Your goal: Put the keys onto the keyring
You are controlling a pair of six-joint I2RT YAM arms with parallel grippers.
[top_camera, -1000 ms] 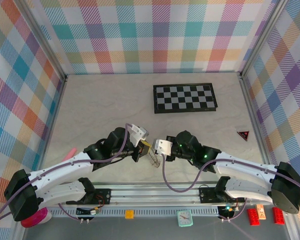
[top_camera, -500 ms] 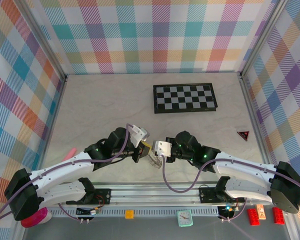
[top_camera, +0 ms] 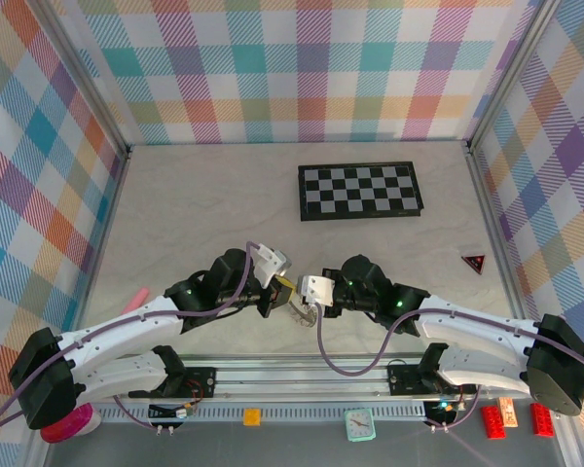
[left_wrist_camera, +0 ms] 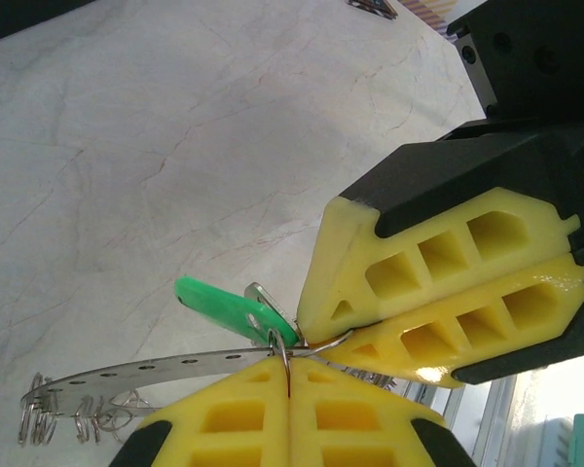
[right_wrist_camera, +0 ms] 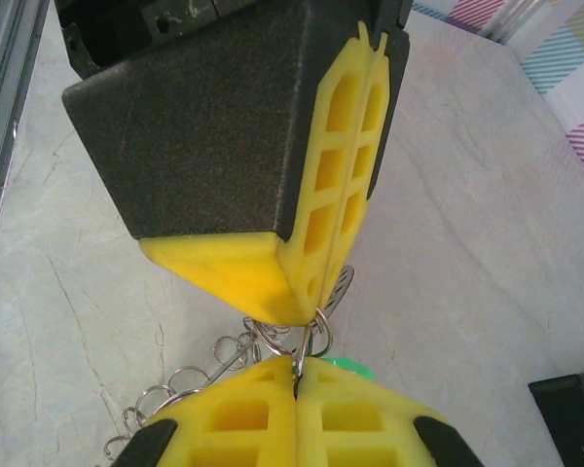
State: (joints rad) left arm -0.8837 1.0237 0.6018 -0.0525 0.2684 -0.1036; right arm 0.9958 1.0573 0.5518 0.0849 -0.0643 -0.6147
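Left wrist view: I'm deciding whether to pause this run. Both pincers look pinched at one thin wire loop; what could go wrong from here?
1. The left pincer and right pincer are shut tip to tip on a thin loop of the keyring; pulling apart could bend it or let it slip.
2. The green key sits right at that loop; I cannot tell whether it is threaded, so it may fall off.
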